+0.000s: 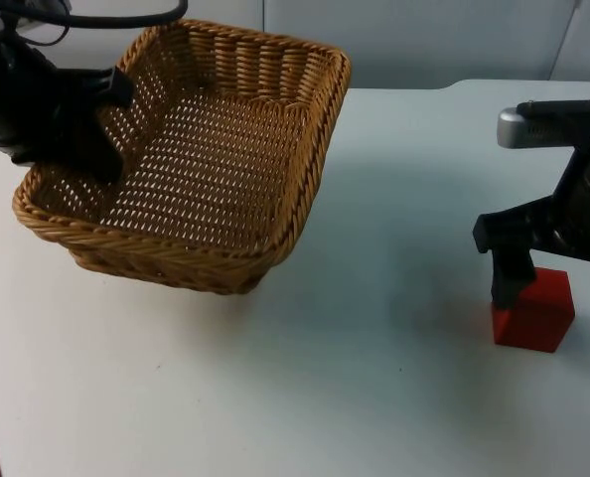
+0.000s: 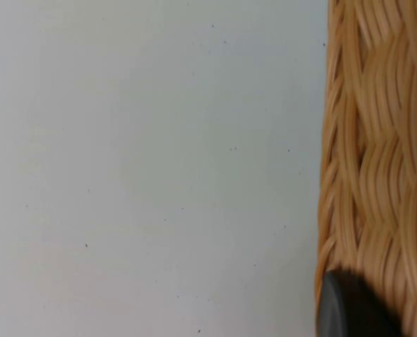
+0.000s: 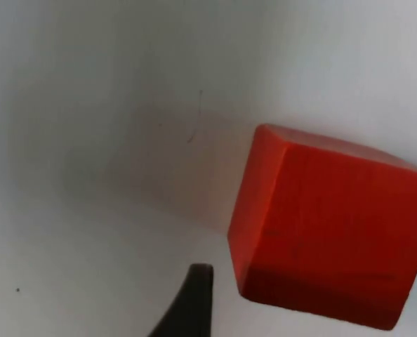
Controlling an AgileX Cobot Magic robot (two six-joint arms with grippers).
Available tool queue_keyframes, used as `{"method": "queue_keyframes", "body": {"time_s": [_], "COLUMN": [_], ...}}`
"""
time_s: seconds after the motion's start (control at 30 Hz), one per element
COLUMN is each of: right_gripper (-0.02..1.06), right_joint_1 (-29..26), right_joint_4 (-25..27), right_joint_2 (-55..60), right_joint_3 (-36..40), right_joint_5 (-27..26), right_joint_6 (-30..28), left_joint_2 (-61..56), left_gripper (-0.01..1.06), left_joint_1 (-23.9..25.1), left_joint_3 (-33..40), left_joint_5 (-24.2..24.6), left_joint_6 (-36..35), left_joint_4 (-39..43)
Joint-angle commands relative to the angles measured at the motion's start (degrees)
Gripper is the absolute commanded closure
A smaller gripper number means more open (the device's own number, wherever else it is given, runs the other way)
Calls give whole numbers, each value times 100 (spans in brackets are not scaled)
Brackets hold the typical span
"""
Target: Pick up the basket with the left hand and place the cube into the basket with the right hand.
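Top view, red cube (image 1: 534, 311) between right pincer (image 1: 558, 283) fingers, on table (image 1: 374, 378)

Bright, even overhead light on the white table top (image 1: 305, 397), no glare. Soft grey shadow under the tan woven wicker basket (image 1: 191, 159), spreading twd centre. Fainter shadow beside the red cube (image 1: 535, 310). Left wrist view: weave sharp, strands clear. Right wrist view: cube soft, bkgd hazy, black fingertip (image 3: 191, 305) out of focus.

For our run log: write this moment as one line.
left gripper: holds basket tilted | right gripper: astride red cube | cube on table
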Motion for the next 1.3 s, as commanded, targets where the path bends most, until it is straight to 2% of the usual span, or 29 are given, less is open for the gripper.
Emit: {"method": "queue_keyframes", "body": {"time_s": [0.0,0.33,0.7,0.8,0.9,1.03,1.1,1.2,1.23,1.27], "right_gripper": [18,18,19,24,42,45,48,62,62,67], "right_joint_1": [31,31,31,31,31,31,4,4,4,4], "right_joint_4": [-58,-199,-200,-187,-227,-355,-379,-621,-621,-669], "right_joint_2": [-47,-37,339,359,359,296,253,107,107,44], "right_joint_3": [28,28,28,28,28,-61,-170,-610,-610,-770], "right_joint_5": [6,-239,-274,-317,-462,-627,-606,-344,-344,-243], "right_joint_6": [112,282,297,297,321,321,321,321,321,321], "left_joint_2": [-104,-104,-104,-104,-104,-104,-104,-104,-104,-104], "left_gripper": [105,105,105,105,105,105,105,105,105,105], "left_joint_1": [-18,-18,-18,-18,-18,-18,-18,-18,-18,-18], "left_joint_3": [-10,-10,-10,-10,-10,-10,-10,-10,-10,-10], "left_joint_5": [47,47,83,83,83,73,73,73,73,85], "left_joint_6": [-4,-4,-4,-4,-4,-4,-4,-4,-4,-4], "left_joint_4": [-140,-140,-140,-140,-140,-140,-140,-140,-140,-140]}}
